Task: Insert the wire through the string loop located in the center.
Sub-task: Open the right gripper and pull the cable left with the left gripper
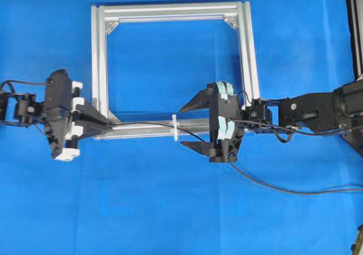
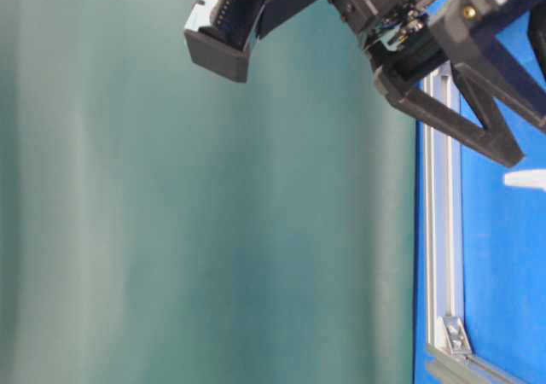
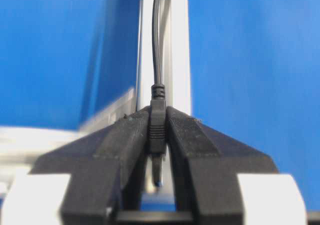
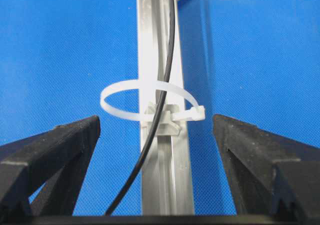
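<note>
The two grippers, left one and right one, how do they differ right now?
The left gripper is shut on the wire, pinching its plug end; the right gripper is wide open and holds nothing. The left gripper sits at the frame's lower left corner; the right gripper straddles the bottom bar just right of the string loop, one finger on each side. Both point along that bar, toward each other.
</note>
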`<state>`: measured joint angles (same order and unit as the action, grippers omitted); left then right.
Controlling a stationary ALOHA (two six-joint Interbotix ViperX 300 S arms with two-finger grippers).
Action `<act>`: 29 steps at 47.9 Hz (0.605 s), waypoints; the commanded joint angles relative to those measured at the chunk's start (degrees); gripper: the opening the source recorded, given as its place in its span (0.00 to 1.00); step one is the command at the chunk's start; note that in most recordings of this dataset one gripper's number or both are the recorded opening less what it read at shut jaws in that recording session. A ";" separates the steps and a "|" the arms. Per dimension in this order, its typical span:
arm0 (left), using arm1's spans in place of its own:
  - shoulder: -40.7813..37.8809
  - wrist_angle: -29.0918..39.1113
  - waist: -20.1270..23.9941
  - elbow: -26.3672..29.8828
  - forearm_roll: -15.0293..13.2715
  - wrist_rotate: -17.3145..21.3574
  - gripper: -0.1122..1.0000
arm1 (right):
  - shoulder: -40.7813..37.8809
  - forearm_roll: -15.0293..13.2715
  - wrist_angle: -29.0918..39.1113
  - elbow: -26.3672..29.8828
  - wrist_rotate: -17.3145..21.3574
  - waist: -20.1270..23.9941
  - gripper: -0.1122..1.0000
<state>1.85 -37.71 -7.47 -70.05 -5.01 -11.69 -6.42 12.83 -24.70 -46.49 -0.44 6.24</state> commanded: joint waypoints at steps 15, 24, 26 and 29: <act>2.46 1.14 -2.81 -3.16 -0.09 -0.62 0.17 | 1.93 -0.09 -0.35 0.00 -0.18 0.00 0.91; 4.48 1.14 -2.90 -5.54 -0.09 -0.62 0.17 | 1.93 -0.09 -0.26 0.00 -0.09 0.09 0.91; 5.27 1.14 -2.81 -5.98 -0.09 -0.44 0.17 | 1.93 -0.09 -0.26 0.00 -0.09 0.09 0.91; 6.15 1.14 -2.81 -6.24 0.00 -0.35 0.17 | 1.93 -0.09 -0.26 0.00 -0.18 0.00 0.91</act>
<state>6.59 -36.30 -10.11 -76.03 -5.01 -12.39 -6.15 12.83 -24.70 -46.93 -0.53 6.24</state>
